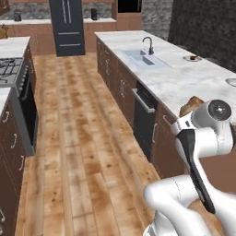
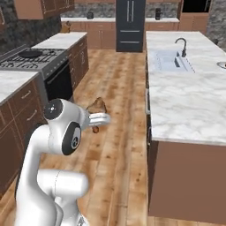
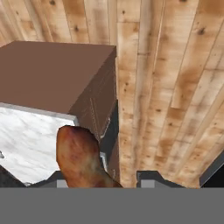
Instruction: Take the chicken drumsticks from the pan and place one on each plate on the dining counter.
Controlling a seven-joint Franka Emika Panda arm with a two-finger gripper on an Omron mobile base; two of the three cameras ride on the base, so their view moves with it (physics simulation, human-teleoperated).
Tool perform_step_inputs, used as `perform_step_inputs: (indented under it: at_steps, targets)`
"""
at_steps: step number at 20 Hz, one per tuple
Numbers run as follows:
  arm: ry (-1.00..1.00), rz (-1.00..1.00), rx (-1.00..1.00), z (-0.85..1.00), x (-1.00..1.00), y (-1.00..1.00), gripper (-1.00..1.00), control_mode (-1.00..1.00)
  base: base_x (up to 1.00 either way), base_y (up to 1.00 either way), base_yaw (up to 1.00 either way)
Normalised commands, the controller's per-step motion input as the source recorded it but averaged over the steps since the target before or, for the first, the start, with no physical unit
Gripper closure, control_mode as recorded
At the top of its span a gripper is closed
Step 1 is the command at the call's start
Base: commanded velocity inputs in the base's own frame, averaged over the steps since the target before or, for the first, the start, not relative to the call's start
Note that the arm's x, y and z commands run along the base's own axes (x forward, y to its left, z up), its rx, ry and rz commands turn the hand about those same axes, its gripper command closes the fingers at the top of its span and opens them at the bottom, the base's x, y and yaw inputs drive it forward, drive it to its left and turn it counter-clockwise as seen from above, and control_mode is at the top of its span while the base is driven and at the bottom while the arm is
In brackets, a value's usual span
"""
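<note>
Drumstick sat clamped in the gripper, its lower end cut off by the frame; fingertips barely showed beside the dining counter.

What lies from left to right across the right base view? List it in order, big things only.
stove → chicken drumstick held up over the wooden floor → dark fridge at the far wall → sink in the dining counter → plate at the right edge
</note>
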Motion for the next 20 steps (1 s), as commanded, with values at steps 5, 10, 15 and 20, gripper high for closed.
perform_step_inputs:
  at_steps: [5, 10, 15, 20]
  targets:
    - [0.00, 0.00, 0.00, 0.00, 0.00, 0.00, 1.00, 1.00, -0.10, -0.91, -0.05]
    - [0.00, 0.00, 0.00, 0.00, 0.00, 0.00, 1.00, 1.00, 0.02, -1.00, 0.00]
    - [0.00, 0.00, 0.00, 0.00, 0.00, 0.00, 1.00, 1.00, 0.00, -1.00, 0.00]
    - [0.00, 0.00, 0.00, 0.00, 0.00, 0.00, 1.00, 1.00, 0.00, -1.00, 0.02]
